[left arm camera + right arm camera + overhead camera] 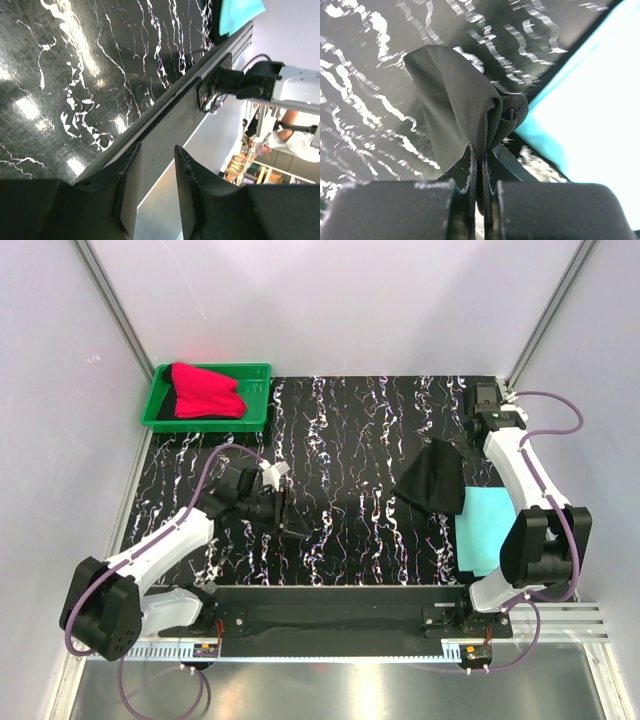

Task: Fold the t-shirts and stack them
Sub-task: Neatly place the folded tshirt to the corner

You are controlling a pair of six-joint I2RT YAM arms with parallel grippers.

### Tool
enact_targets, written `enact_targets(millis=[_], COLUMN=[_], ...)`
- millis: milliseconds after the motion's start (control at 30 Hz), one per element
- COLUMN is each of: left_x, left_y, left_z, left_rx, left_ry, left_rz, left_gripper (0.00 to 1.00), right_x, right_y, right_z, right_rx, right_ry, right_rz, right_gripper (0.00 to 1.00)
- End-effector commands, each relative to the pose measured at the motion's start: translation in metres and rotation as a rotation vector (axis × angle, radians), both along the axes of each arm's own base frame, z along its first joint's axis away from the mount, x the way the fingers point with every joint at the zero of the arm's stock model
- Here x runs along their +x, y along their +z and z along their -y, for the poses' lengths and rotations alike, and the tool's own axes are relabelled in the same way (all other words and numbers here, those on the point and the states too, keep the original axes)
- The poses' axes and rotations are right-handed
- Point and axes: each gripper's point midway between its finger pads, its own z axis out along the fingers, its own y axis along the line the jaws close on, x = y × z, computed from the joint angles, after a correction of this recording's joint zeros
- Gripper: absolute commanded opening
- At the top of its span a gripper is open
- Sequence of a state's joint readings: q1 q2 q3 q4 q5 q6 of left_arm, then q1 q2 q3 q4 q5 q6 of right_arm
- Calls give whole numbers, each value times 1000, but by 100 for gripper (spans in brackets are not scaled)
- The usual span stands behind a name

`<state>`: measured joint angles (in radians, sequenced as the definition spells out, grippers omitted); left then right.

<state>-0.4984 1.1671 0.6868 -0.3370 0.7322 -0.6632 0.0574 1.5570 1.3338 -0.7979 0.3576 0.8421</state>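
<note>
Black white-veined table, pale walls on three sides. Green tray sits at the far left corner with the red t-shirt bunched inside it.

Turquoise t-shirt lies flat at the near right of the table, beside the right arm. Black t-shirt is just left of it, pulled up into a peak, with its lower edge over the turquoise one's far left corner.

Right end effector is pinched tight on a fold of the black t-shirt, and the cloth hangs bunched from the fingers.

Left end effector is well above bare table at centre-left, near the front edge. Its fingers are partly apart with nothing between them, and it is well apart from every shirt.
</note>
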Motion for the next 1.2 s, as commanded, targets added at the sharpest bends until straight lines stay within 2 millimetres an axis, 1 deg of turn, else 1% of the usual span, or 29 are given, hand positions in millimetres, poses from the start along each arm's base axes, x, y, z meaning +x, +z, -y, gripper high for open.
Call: enact_targets(millis=[0,33,167,200,233,300,367,400,533,567,767,800,1000,1033,1167], left_x=[-11,-12,-9,-8,-8,-8,-8,-8,-7,-7,-8,-7,-8,-8,-8], left_y=[6,7,2,0,0,-2,-4,-5,-5,-4,-4,-5,-7,-7,-7], left_z=[-2,-2,-6,-7,-7,-7,-7,-8,-7,-7,-6,-7,-7,-6,-7], left_rx=[-55,-60,-60,-61,-64,-62,-61,-59,-63,-64,-71,-70,-75,-76,-81], left_ry=[-97,-104,-106,-107,-111,-112,-114,-111,-115,-116,-125,-125,-135,-136,-139], left_rz=[6,3,-15,-17,-23,-31,-32,-39,-45,-45,-49,-51,-63,-62,-67], left_gripper=[36,36,35,35,35,34,33,33,33,33,33,32,31,31,31], right_x=[-16,-16,-28,-29,-30,-29,-33,-31,-35,-40,-52,-54,-67,-69,-83], right_y=[34,40,51,59,62,72,77,81,83,81,85,86,99,101,106], right_z=[29,31,40,52,58,64,71,73,77,78,85,89,101,106,113], right_rx=[-75,-77,-97,-101,-103,-105,-109,-108,-84,-80,-51,-49,-58,-59,-60], right_ry=[-85,-94,-119,-156,-174,-194,-221,-241,-284,-291,-331,-342,-344,-355,-366], right_rz=[-6,-3,-23,-13,-15,-2,-11,-3,-15,-32,-36,-34,-27,-27,-29], right_gripper=[0,0,0,0,0,0,0,0,0,0,0,0,0,0,0])
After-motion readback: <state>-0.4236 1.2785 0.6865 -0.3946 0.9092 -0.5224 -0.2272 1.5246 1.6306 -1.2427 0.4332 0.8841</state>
